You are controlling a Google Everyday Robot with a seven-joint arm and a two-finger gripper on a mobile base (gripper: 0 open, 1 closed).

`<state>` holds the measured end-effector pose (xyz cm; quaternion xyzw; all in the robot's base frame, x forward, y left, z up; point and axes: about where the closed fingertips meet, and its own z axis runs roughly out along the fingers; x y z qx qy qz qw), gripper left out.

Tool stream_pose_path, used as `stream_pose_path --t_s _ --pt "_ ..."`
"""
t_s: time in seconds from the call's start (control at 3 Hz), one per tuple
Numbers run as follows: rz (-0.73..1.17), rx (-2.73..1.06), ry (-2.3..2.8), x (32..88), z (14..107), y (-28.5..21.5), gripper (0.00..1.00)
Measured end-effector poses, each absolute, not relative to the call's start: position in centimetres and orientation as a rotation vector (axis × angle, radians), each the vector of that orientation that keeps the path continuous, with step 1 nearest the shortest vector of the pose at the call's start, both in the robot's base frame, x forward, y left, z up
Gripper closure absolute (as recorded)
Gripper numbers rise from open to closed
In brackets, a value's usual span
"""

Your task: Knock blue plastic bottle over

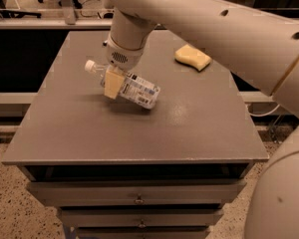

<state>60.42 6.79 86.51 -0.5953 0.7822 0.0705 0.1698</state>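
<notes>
Item: bottle (137,89), clear plastic, white cap, white-and-blue label. It sits left of centre over the tabletop (199,128), tilted steeply with the cap up-left and the base low at the right, at or just above the surface.
Pincer (115,84): opening around the bottle's upper body, tan finger (111,86) in front.
Sponge (193,57): yellow, far right, well apart.

Gripper (113,81) opens around tilted blue plastic bottle (137,90) on table (189,131), sponge (193,57) behind-right.
</notes>
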Motion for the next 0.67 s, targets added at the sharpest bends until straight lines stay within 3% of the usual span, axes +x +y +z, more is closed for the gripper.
stream_pose_path --t_s 0.33,0.67 --pt "0.197 -1.678 2.242 60.41 85.70 7.08 0.20" --pt "0.201 -1.691 2.231 59.48 85.79 7.29 0.00"
